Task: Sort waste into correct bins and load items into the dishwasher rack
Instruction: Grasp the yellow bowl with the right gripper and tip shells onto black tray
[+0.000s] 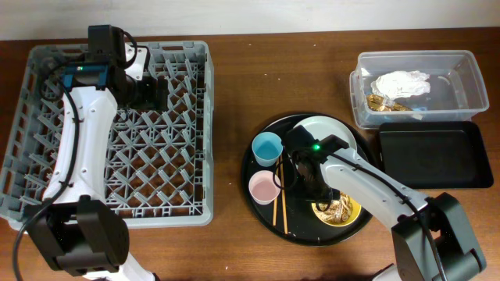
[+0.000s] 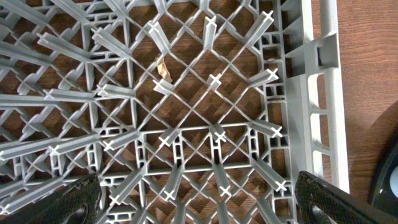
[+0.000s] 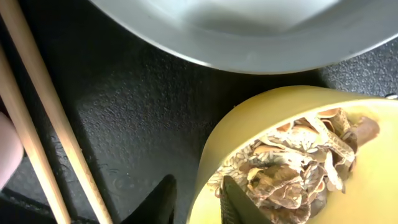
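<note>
The rim of the yellow bowl (image 3: pixel 261 124), lower centre of the overhead frame, is being straddled by the right gripper (image 3: pixel 198 200), its grasp judged unconfirmed; lifting toward the flat black tray is called for next.

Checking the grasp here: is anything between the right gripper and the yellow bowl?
Nothing visible. In the wrist view the right gripper already straddles the rim of the yellow bowl, one finger outside, one inside by the food scraps. The chopsticks lie off to the side.

Brown wooden table (image 1: pixel 234 78) bearing dishwasher rack (image 1: pixel 187 207), round black tray (image 1: pixel 251 183), clear tub (image 1: pixel 476 82), flat black tray (image 1: pixel 437 156).
</note>
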`<state>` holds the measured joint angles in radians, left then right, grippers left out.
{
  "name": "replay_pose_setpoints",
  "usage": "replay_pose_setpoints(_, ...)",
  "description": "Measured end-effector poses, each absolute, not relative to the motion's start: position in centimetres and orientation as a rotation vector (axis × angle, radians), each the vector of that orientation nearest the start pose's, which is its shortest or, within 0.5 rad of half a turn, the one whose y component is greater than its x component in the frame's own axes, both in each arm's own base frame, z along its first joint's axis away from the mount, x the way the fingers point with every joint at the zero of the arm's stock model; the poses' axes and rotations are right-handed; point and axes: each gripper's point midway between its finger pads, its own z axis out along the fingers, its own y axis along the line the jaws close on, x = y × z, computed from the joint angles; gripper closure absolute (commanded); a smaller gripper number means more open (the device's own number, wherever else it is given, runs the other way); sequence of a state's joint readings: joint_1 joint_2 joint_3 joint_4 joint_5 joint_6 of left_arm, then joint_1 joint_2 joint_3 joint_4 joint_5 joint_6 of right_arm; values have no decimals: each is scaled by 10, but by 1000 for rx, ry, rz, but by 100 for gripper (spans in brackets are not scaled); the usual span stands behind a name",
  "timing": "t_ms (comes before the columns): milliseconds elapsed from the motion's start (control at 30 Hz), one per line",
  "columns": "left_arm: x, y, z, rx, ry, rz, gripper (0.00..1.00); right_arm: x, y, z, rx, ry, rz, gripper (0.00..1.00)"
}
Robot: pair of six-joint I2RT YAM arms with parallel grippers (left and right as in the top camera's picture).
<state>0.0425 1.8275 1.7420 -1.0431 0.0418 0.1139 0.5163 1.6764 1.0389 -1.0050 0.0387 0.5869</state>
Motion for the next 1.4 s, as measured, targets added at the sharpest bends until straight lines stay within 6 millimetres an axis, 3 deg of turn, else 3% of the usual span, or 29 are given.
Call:
replay_pose_setpoints(33,441,12,186,109,2695,-9,1,232,124,33,101,3179,-111,83)
replay_pose_setpoints(67,441,12,186,109,2695,-9,1,230,122,31,84,3186,-122,94)
replay_pose_setpoints(100,441,12,186,109,2696,-9,1,226,120,28,65,3200,-135,96)
replay_pose_setpoints(333,441,12,186,109,2696,-9,1,213,117,34,32,3267,-166,96)
replay_pose_setpoints(367,441,12,186,109,2695,-9,1,219,121,50,2,3273,-156,96)
replay_pose_setpoints(400,441,12,186,109,2695,-9,1,238,131,73,-23,3225,-104,96)
replay_pose_setpoints(433,442,12,186,109,2694,-9,1,263,130,113,-33,3168,-54,96)
replay_pose_setpoints(467,442,12,186,109,2694,-9,1,282,118,135,6,3111,-30,96)
replay_pose_setpoints(533,441,12,186,109,2695,-9,1,315,68,162,161,3039,-15,96)
replay_pose_setpoints(633,441,11,186,109,2695,-10,1,345,-2,170,283,2940,134,96)
replay_pose_setpoints(733,441,12,186,109,2696,-9,0,354,-47,178,278,2835,349,96)
replay_pose_setpoints(767,441,11,186,109,2695,-10,1,356,-77,188,263,2728,473,96)
replay_pose_setpoints(833,441,12,186,109,2695,-9,1,360,-88,197,211,2613,591,96)
replay_pose_setpoints(900,441,12,186,109,2695,-9,1,359,-120,194,260,2455,744,96)
replay_pose_setpoints(967,441,12,186,109,2695,-9,1,358,-125,173,310,2379,912,96)
replay_pose_setpoints(1033,441,12,186,109,2695,-9,1,357,-123,170,300,2262,1052,96)
replay_pose_setpoints(1167,441,12,186,109,2695,-9,1,348,-153,174,397,1938,1268,96)
replay_pose_setpoints(1267,441,12,186,109,2695,-9,1,343,-164,186,410,1799,1309,96)
replay_pose_setpoints(1400,441,12,186,109,2695,-9,1,342,-166,190,424,1775,1326,96)
